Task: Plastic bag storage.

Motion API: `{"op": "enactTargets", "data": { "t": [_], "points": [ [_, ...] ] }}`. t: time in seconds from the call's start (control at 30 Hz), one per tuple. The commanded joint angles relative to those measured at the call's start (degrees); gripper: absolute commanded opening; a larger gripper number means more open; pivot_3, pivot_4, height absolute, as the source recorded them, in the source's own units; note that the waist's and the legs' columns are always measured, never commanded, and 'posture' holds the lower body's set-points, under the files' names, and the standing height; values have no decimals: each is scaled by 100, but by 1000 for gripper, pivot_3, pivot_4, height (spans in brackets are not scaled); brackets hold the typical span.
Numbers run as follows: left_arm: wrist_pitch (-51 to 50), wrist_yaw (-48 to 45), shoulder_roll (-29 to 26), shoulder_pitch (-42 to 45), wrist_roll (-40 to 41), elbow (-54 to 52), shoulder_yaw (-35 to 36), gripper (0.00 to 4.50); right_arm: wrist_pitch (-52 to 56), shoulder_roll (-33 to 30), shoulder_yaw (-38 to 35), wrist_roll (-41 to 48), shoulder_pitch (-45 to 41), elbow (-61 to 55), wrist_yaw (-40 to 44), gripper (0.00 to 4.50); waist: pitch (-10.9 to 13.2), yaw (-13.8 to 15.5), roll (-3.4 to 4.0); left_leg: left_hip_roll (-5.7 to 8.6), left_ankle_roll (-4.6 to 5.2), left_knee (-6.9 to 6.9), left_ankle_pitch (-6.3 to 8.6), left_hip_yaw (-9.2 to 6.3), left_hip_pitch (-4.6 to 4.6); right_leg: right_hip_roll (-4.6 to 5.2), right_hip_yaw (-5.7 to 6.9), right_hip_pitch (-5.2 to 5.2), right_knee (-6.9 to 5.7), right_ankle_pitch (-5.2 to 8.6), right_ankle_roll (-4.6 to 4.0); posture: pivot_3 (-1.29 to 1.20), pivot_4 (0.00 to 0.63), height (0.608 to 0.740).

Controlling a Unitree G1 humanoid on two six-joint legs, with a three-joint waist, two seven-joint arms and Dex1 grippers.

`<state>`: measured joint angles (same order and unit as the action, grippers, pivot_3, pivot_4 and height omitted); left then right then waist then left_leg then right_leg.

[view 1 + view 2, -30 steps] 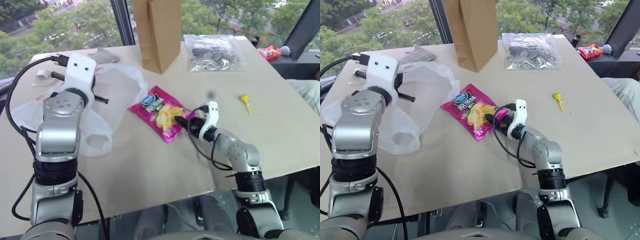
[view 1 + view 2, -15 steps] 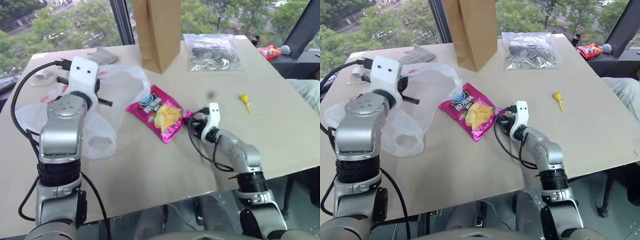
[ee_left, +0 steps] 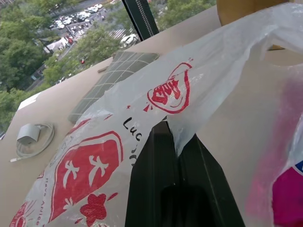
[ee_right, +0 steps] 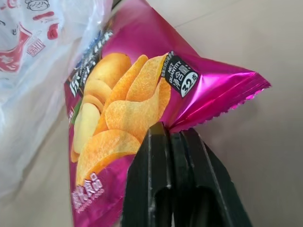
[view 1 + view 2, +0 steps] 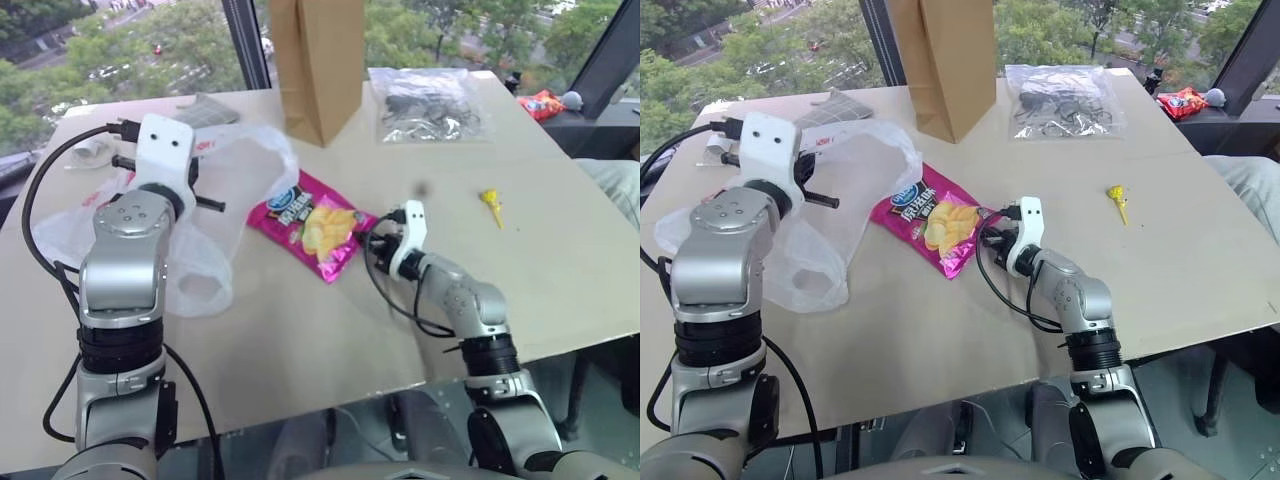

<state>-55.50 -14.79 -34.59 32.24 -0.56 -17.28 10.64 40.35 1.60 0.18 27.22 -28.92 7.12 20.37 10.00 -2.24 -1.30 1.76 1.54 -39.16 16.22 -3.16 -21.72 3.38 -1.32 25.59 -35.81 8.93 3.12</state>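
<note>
The plastic bag (image 5: pixel 240 160) is thin, translucent white with red emblems (image 3: pixel 165 92). It spreads over the left of the table. My left gripper (image 3: pixel 171 135) is shut on its edge and holds that edge up off the table. A pink packet of crisps (image 5: pixel 310 222) lies just right of the bag's raised opening. My right gripper (image 5: pixel 372 240) is shut on the packet's near right corner (image 4: pixel 208 101), low over the table.
A tall brown paper bag (image 5: pixel 318 60) stands at the back centre, with a clear pouch of dark cables (image 5: pixel 428 105) to its right. A small yellow object (image 5: pixel 490 203) lies further right. A grey mat (image 5: pixel 205 110) and a white coiled cable (image 3: pixel 31 137) lie at the back left.
My right gripper has gone from open to shut on the packet's corner, and the packet has slid slightly left toward the plastic bag. The left arm has held still.
</note>
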Motion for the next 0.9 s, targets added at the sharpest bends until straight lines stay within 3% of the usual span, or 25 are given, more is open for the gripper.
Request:
{"op": "enactTargets", "data": {
  "t": [0.03,0.17,0.47,0.73,0.9],
  "points": [
    [32,46,-22,42,9,-234,73,0,-79,36,-2,7,46,-88,32,18,0,-7,0,0,-1,0,0,0,0,0,0,0,0,0,0,0,150,740],
    [-22,29,70,124,106,-247,141,0,262,-137,-223,421,266,-731,197,18,1,4,1,0,-1,0,-1,-2,-2,0,1,1,0,0,0,0,150,740],
    [-135,-28,249,472,397,3,106,0,2055,-1346,-946,2465,1290,-3252,460,18,7,29,7,2,3,5,2,-19,-20,14,22,5,18,2,1,0,150,740],
    [-279,-336,645,884,1053,319,142,0,2315,-1537,-1398,4267,1297,-4027,-143,18,9,12,5,1,6,2,3,-15,-15,5,19,2,9,2,3,0,150,740],
    [-509,-712,807,1145,1791,223,398,0,2169,-1533,-1156,4697,1117,-3970,-616,18,9,11,4,1,6,-3,2,-11,-17,7,15,2,10,2,3,0,150,740]
  ]
}}
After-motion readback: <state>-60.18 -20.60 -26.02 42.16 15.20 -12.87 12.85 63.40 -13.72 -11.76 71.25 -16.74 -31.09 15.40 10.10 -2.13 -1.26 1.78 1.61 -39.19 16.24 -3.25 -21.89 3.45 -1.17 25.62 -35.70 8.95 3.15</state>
